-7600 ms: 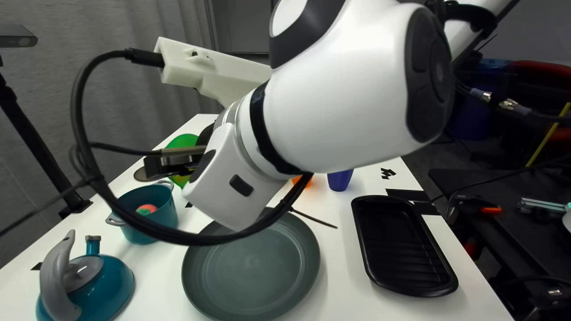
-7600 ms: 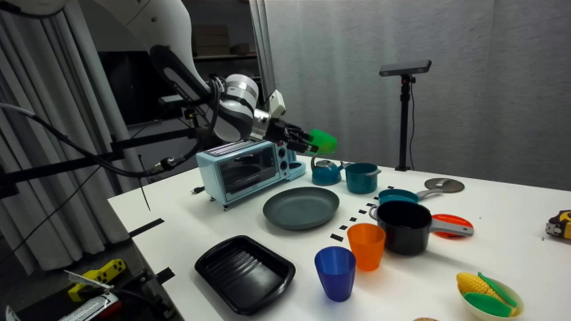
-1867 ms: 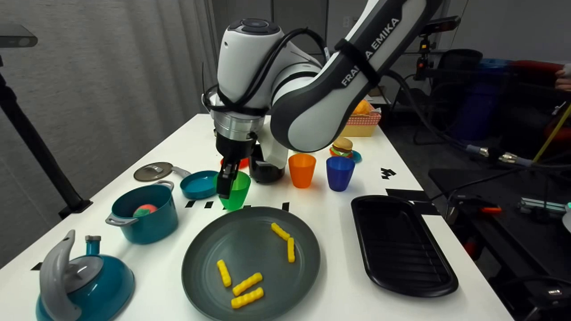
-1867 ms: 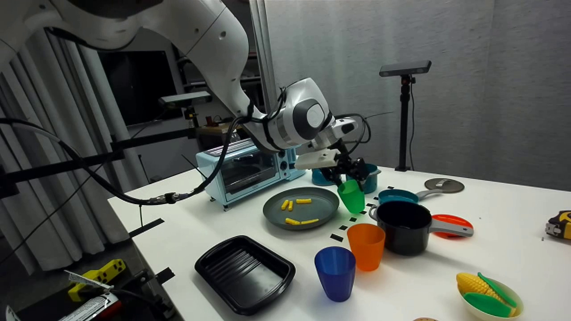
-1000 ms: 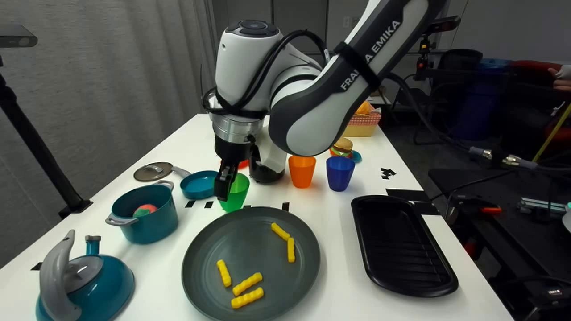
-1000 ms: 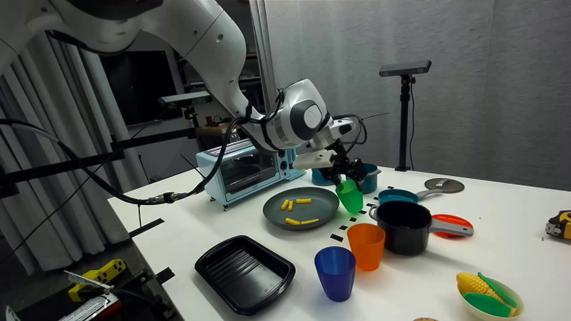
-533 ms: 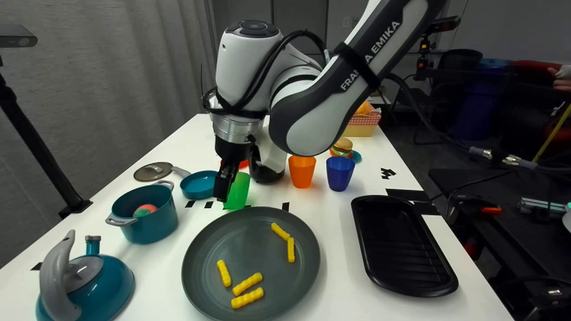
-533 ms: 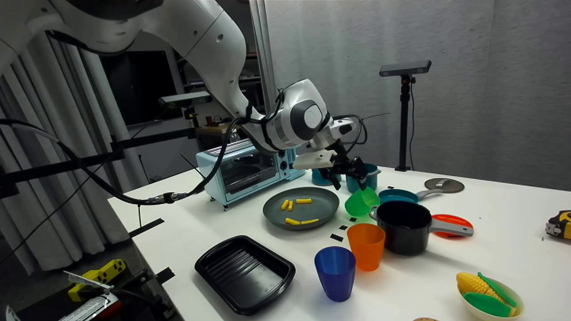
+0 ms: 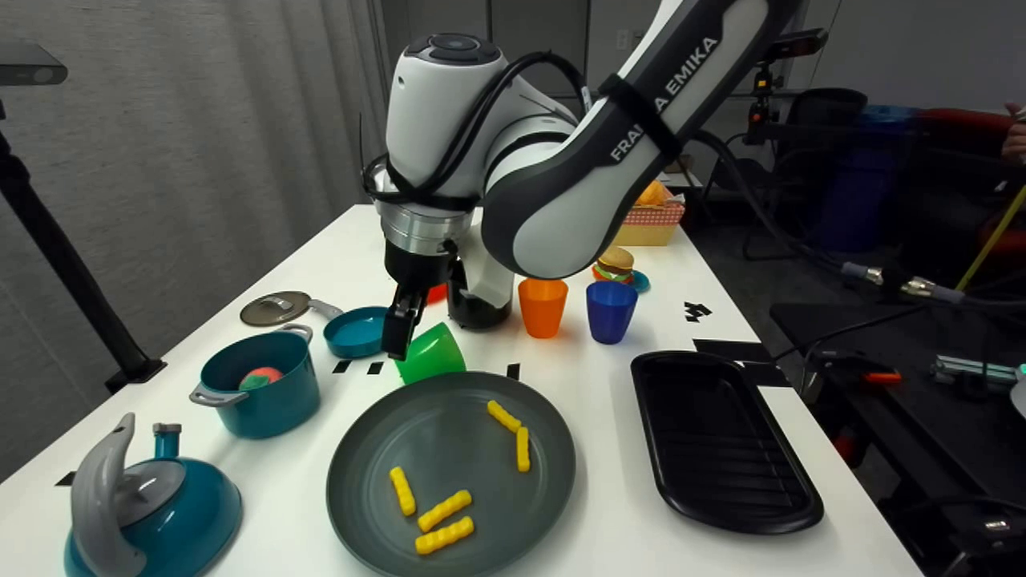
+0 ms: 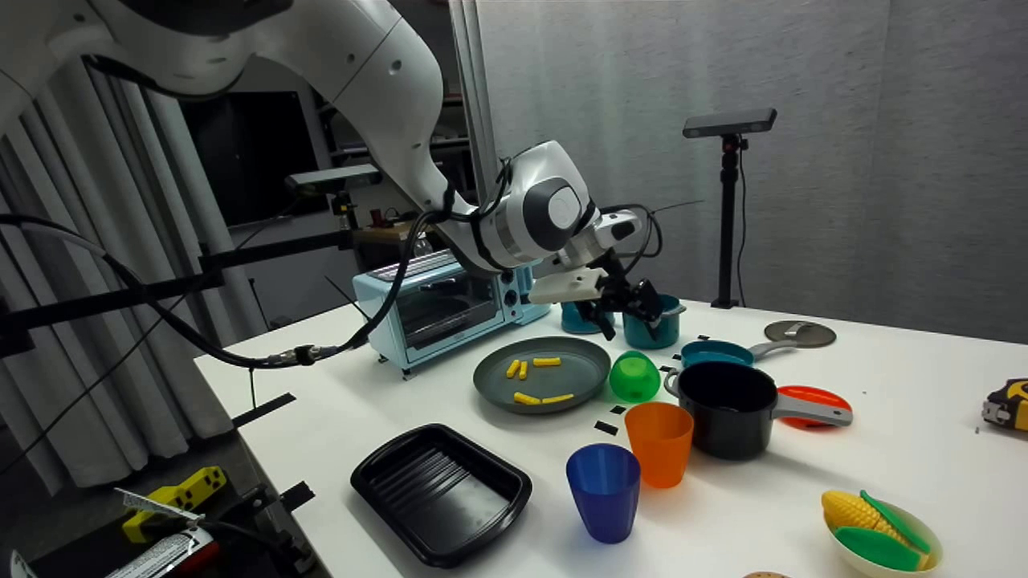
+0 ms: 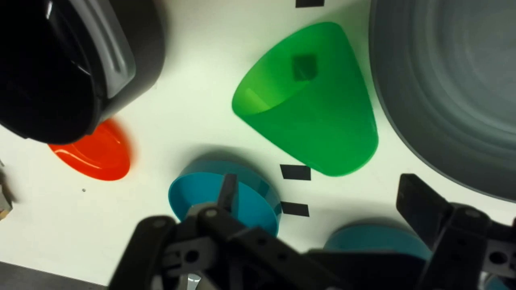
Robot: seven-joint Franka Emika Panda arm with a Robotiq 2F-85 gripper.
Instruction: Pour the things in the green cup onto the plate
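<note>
The green cup (image 9: 433, 357) lies on its side on the table, right beside the plate, in both exterior views (image 10: 634, 379). In the wrist view the green cup (image 11: 326, 121) has its mouth turned away from the plate (image 11: 419, 88). Several yellow pieces (image 9: 445, 510) lie on the dark grey plate (image 9: 481, 449); they also show in an exterior view (image 10: 546, 362). My gripper (image 11: 318, 181) is open, fingers wide apart with nothing between them. It hangs just above the cup, apart from it, in an exterior view (image 10: 632, 327).
The teal pot (image 9: 260, 385) and small teal pan (image 9: 358, 332) stand close to the gripper. A black pot (image 10: 731, 413), an orange cup (image 10: 660, 445) and a blue cup (image 10: 604, 494) stand nearby. A black tray (image 9: 725, 441) and a kettle (image 9: 156, 513) flank the plate.
The yellow pieces came onto the plate, which was bare earlier. The gripper brought the green cup down beside the plate, opened, and the released cup tipped onto its side.
</note>
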